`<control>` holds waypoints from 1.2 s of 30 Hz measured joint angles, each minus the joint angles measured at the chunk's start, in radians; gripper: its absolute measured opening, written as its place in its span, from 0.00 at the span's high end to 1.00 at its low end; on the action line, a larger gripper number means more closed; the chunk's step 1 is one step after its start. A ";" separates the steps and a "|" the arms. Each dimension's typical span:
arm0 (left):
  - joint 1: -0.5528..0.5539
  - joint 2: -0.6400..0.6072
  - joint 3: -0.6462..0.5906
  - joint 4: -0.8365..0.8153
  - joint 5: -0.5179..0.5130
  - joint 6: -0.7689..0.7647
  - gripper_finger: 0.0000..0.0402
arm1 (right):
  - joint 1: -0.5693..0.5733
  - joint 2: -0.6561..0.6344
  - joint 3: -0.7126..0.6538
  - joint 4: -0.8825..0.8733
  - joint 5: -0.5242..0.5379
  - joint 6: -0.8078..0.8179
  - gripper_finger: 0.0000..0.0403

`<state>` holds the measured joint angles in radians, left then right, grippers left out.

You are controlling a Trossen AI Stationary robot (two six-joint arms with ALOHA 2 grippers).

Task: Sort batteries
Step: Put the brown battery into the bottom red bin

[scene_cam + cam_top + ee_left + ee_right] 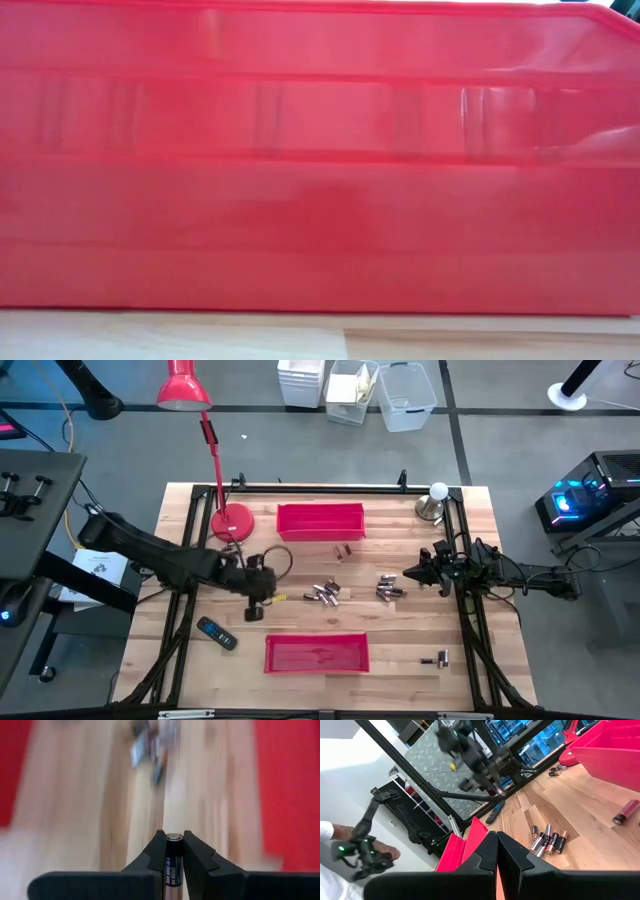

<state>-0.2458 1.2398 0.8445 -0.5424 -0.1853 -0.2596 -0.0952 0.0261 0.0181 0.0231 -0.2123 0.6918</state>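
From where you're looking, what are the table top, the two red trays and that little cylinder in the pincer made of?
Table top: pale wood planks, judging by the grain lines and seams. Red trays: likely plastic, smooth and glossy; the low view shows reflections on one wall. Battery clamped in the left end effector: apparently a dark printed wrap with a shiny metal cap.

- Two red trays (320, 520) (316, 653) are lying on the table (500, 650), one far and one near.
- Many batteries (327, 593) are lying loose in small groups; the exact number is too hard to count.
- One battery (173, 865) is sitting between the left gripper's (173, 851) fingers.
- One red lamp (232, 520) is standing.
- One black handset (216, 633) is lying.
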 joint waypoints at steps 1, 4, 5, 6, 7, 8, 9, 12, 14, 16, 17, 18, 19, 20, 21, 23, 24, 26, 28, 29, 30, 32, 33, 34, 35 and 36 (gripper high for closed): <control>0.008 -0.003 0.022 0.038 -0.001 -0.002 0.94 | 0.000 0.000 0.000 0.000 0.000 0.000 1.00; 0.023 0.000 0.068 0.142 0.001 -0.035 0.94 | 0.000 0.000 0.000 0.000 0.000 0.000 1.00; 0.024 0.006 0.079 0.177 0.008 -0.055 0.94 | 0.000 0.000 0.000 0.000 0.000 0.000 1.00; 0.023 0.013 0.087 0.210 0.027 -0.081 0.94 | 0.000 0.000 0.000 0.000 0.000 0.000 1.00; 0.017 0.021 0.096 0.240 0.055 -0.110 0.94 | 0.000 0.000 0.000 0.000 0.000 0.000 1.00; 0.008 0.027 0.103 0.268 0.089 -0.144 0.94 | 0.000 0.000 0.000 0.000 0.000 0.000 1.00; -0.007 0.037 0.108 0.289 0.121 -0.180 0.94 | 0.000 0.000 0.000 0.000 0.000 0.000 1.00; -0.073 0.086 0.108 0.352 0.179 -0.292 0.94 | 0.000 0.000 0.000 0.000 0.000 0.000 1.00; -0.128 0.127 0.107 0.408 0.185 -0.347 0.94 | 0.000 0.000 0.000 0.000 0.000 0.000 1.00; -0.175 0.166 0.108 0.460 0.182 -0.387 0.94 | 0.000 0.000 0.000 0.000 0.000 0.000 1.00; -0.195 0.185 0.108 0.472 0.178 -0.407 0.94 | 0.000 0.000 0.000 0.000 0.000 0.000 1.00; -0.211 0.205 0.108 0.480 0.178 -0.423 0.94 | 0.000 0.000 0.000 0.000 0.000 0.000 1.00; -0.223 0.223 0.107 0.485 0.176 -0.435 0.94 | 0.000 0.000 0.000 0.000 0.000 0.000 1.00; -0.233 0.238 0.107 0.483 0.170 -0.443 0.94 | 0.000 0.000 0.000 0.000 0.000 0.000 1.00; -0.240 0.250 0.107 0.477 0.165 -0.446 0.94 | 0.000 0.000 0.000 0.000 0.000 0.000 1.00; -0.242 0.272 0.107 0.467 0.164 -0.461 0.91 | 0.000 0.000 0.000 0.000 0.000 0.000 1.00; -0.238 0.281 0.107 0.456 0.166 -0.476 0.87 | 0.000 0.000 0.000 0.000 0.000 0.000 1.00; -0.223 0.291 0.107 0.433 0.180 -0.487 0.78 | 0.000 0.000 0.000 0.000 0.000 0.000 1.00; -0.205 0.284 0.107 0.417 0.200 -0.466 0.68 | 0.000 0.000 0.000 0.000 0.000 0.000 1.00; -0.192 0.273 0.109 0.404 0.217 -0.449 0.64 | 0.000 0.000 0.000 0.000 0.000 0.000 1.00; -0.177 0.258 0.119 0.373 0.239 -0.421 0.60 | 0.000 0.000 0.000 0.000 0.000 0.000 1.00; -0.133 0.215 0.166 0.238 0.286 -0.330 0.53 | 0.000 0.000 0.000 0.000 0.000 0.000 1.00; -0.106 0.188 0.202 0.137 0.278 -0.283 0.51 | 0.000 0.000 0.000 0.000 0.000 0.000 1.00; -0.074 0.157 0.245 0.021 0.239 -0.240 0.50 | 0.000 0.000 0.000 0.000 0.000 0.000 1.00; -0.046 0.126 0.283 -0.100 0.169 -0.204 0.49 | 0.000 0.000 0.000 0.000 0.000 0.000 1.00; -0.017 0.097 0.314 -0.206 0.081 -0.178 0.49 | 0.000 0.000 0.000 0.000 0.000 0.000 1.00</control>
<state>-0.2627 1.3371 1.1587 -0.7489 -0.1039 -0.4381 -0.0952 0.0261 0.0181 0.0231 -0.2123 0.6918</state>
